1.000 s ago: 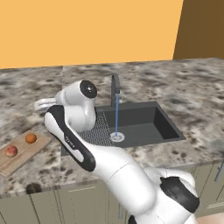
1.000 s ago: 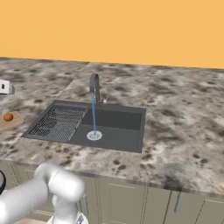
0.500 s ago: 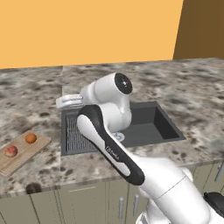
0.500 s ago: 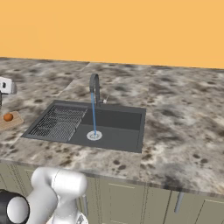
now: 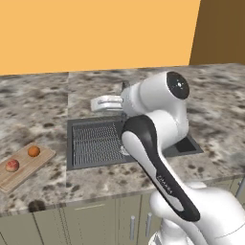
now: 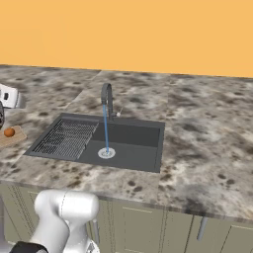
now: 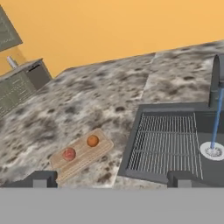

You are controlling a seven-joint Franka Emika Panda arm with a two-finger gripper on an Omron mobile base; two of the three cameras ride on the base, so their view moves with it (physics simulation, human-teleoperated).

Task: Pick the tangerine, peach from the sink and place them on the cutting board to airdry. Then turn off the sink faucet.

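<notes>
While my arm stood across the left base view, the speckled stone counter [image 6: 197,143] offered the widest free ground, running bare to the right of the sink [image 6: 138,148] and behind it up to the orange wall [image 6: 148,34]. That sink sat recessed with its ribbed grid [image 7: 164,144] on the half nearer the cutting board [image 7: 81,153], and a strip of counter lay between them. My arm hid the faucet and most of the basin in the left base view. From the right base camera I saw the sink faucet [image 6: 106,99] upright with a blue stream falling onto the drain [image 6: 106,153]; its lever was too small to read. On the board lay the tangerine [image 7: 92,141] and the peach [image 7: 68,154], apart. My claw [image 7: 109,178] stood wide open, holding nothing, its tips low in the hand view.
</notes>
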